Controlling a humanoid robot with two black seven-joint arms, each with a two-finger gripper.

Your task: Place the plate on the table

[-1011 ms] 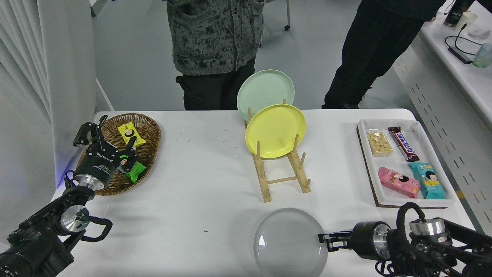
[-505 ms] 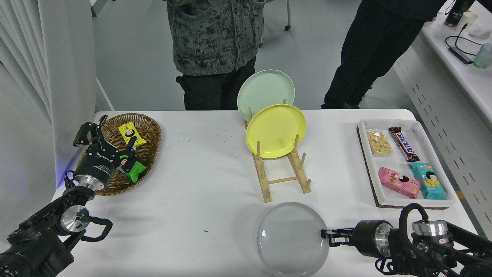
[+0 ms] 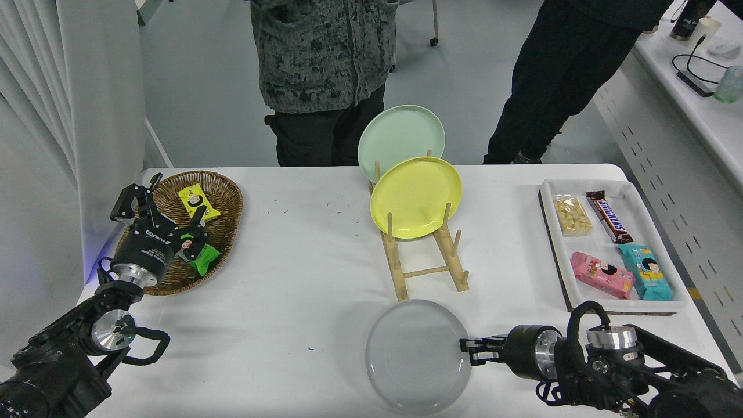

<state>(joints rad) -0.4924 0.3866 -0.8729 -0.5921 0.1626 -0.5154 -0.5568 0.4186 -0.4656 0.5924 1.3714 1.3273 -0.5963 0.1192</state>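
Plate (image 3: 417,355), the light-grey one, lay face up at the near edge of the table (image 3: 290,278), and the right gripper (image 3: 469,350) was right at its rim, reaching in sideways from the lower right with the fingertips pinched narrow on the plate's edge. Whether the plate sat fully flat on the white top or was a touch lifted on the gripper's side could not be told. Just beyond the gripper and a little to its left stood the wooden rack (image 3: 426,261), its near end just beside the grey plate's far rim; it carried the yellow plate (image 3: 416,197) upright, with the pale green plate (image 3: 400,139) behind that. Off to the gripper's right and farther back sat the white tray (image 3: 554,255) of wrapped snacks. Well away on the opposite side, the left gripper (image 3: 162,200) hung parked over the wicker basket (image 3: 223,200), fingers spread apart, a yellow packet (image 3: 198,201) in the basket beside it. Two people (image 3: 325,75) stood at the far side of the table.
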